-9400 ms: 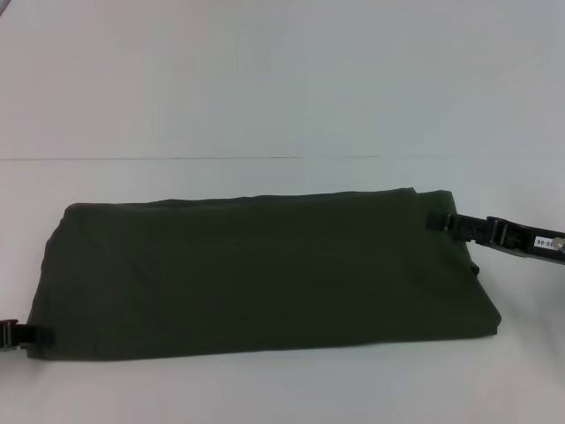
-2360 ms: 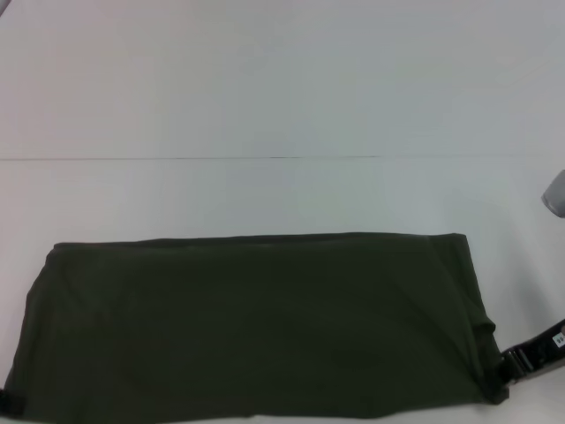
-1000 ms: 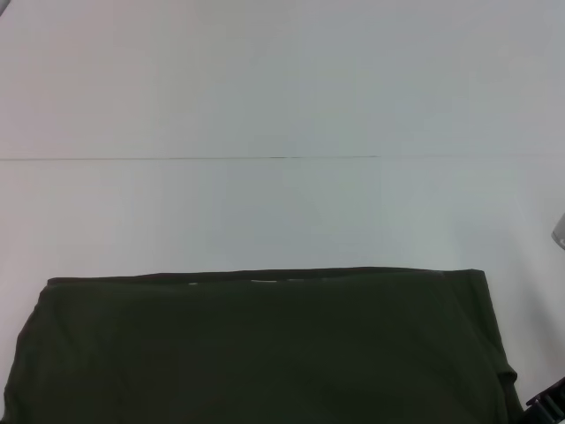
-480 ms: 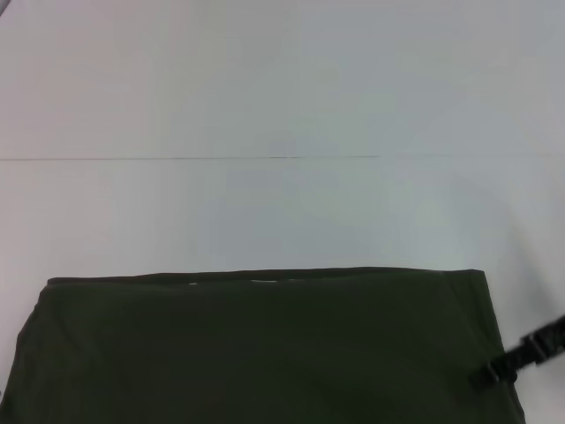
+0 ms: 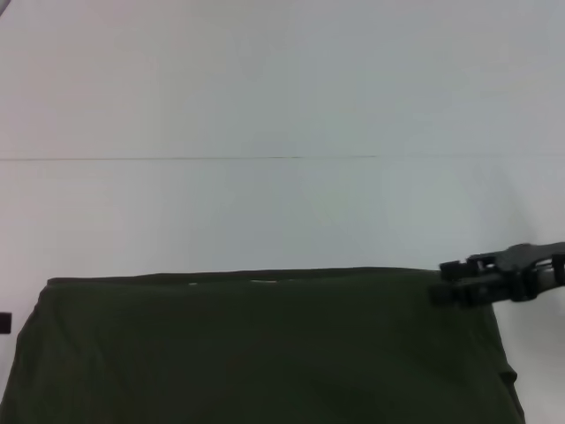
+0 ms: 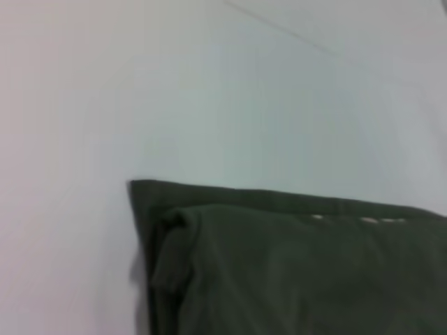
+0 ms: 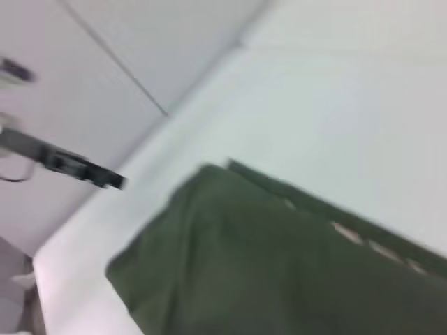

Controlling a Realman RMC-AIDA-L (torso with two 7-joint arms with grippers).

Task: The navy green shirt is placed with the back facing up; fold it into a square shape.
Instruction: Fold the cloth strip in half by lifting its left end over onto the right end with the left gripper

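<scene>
Head view: navy green shirt [image 5: 265, 349] folded flat on white bench [image 5: 265, 212]; right hand [image 5: 439, 283] at shirt's far right corner, fingers apart; left hand [image 5: 4, 322] beside shirt's left edge, grip unclear. Wrist views: shirt corners only

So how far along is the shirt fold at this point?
Done: the navy green shirt lies flat as a wide folded band, its far edge straight. In hand: the right claw hovers at the far right corner; the left claw barely shows at the left edge. Left: folding the band's ends inward to make a square.
</scene>
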